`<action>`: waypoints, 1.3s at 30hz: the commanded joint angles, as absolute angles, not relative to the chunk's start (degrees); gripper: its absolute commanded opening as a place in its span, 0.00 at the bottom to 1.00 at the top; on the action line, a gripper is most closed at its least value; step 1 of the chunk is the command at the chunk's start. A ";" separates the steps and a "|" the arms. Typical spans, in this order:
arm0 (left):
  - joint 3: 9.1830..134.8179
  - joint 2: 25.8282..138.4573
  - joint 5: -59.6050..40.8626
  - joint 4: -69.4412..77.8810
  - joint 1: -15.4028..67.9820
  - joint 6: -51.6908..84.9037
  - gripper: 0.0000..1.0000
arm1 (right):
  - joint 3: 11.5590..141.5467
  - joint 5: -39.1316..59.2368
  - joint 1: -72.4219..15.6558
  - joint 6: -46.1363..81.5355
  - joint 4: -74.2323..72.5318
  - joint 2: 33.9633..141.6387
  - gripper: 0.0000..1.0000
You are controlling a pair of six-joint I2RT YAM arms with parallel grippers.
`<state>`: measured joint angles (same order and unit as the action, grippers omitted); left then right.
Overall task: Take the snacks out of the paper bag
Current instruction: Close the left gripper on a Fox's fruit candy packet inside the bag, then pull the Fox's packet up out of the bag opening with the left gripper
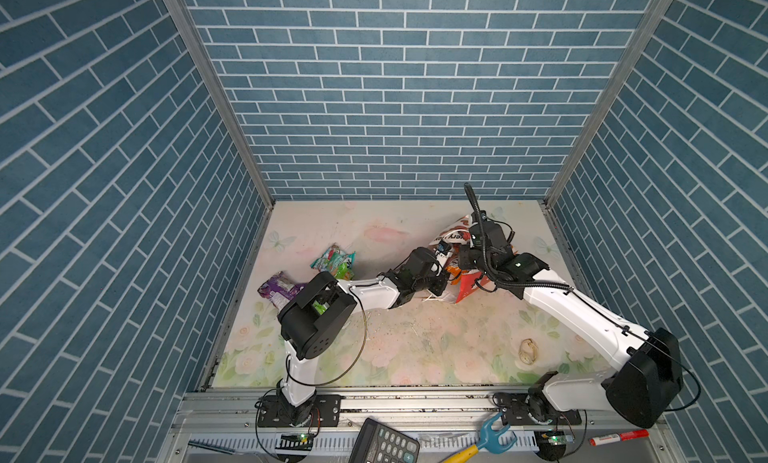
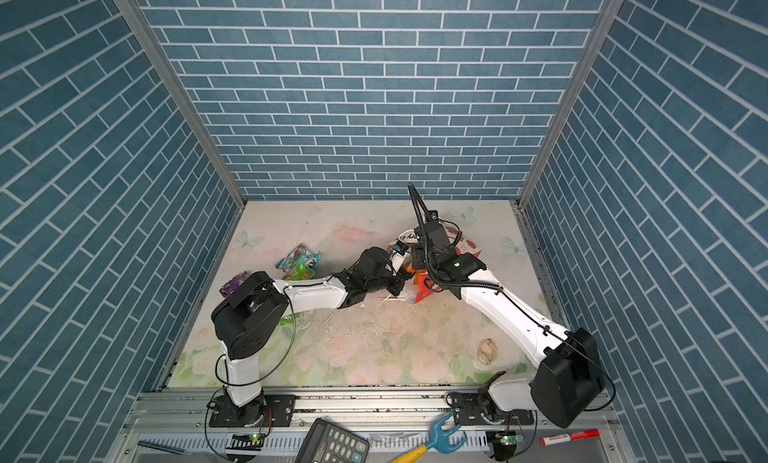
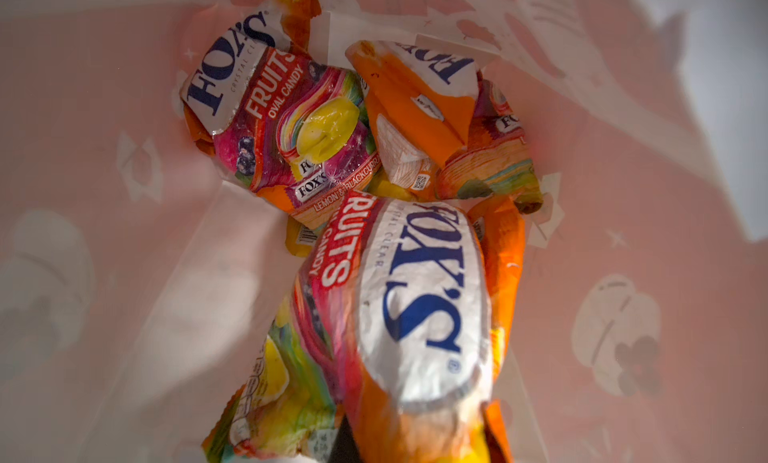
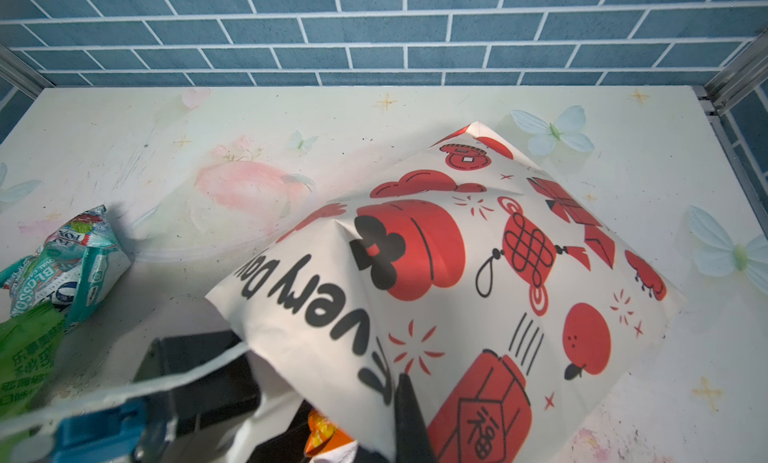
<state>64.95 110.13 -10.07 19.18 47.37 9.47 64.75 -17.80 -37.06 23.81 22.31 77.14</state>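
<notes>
The paper bag (image 1: 451, 234) lies on its side at the back right of the worktop (image 1: 415, 348), its mouth turned toward the left arm. The left end effector (image 1: 444, 276) is inside that mouth, so it is by far the nearer one to what remains of the snacks. In the left wrist view a near packet (image 3: 415, 307) fills the foreground. Its long axis runs along the bag, in line with the reach. Beyond it, toward the bag's closed bottom, a fruit packet (image 3: 282, 120), an orange packet (image 3: 415, 108) and at least one more lie bunched together.

The left jaws are almost fully closed. Their tips are hidden under the near packet, whose lower end sits right where they meet, so I judge they have it pinched. The coming move then looks like a straight pull back along the bag's length, out through the mouth.

The right end effector (image 4: 407, 415) is clamped tight on the bag's upper rim, one dark finger lying on the printed paper, which holds the mouth open.

A teal packet (image 1: 334, 259), a green packet (image 1: 344, 270) and a purple packet (image 1: 278, 288) already lie on the worktop to the left, well apart from the bag.
</notes>
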 commanded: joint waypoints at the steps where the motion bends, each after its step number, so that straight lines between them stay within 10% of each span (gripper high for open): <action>1: 64.22 106.81 -9.27 22.31 47.20 9.07 0.00 | 64.26 -18.01 -36.89 27.03 23.92 77.34 0.00; 39: 56.79 95.68 -4.58 23.87 47.20 6.83 0.00 | 63.94 -18.02 -36.80 27.45 23.97 77.37 0.00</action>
<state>57.32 98.39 -5.56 21.54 47.33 8.01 64.75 -17.78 -37.06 24.25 22.35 77.25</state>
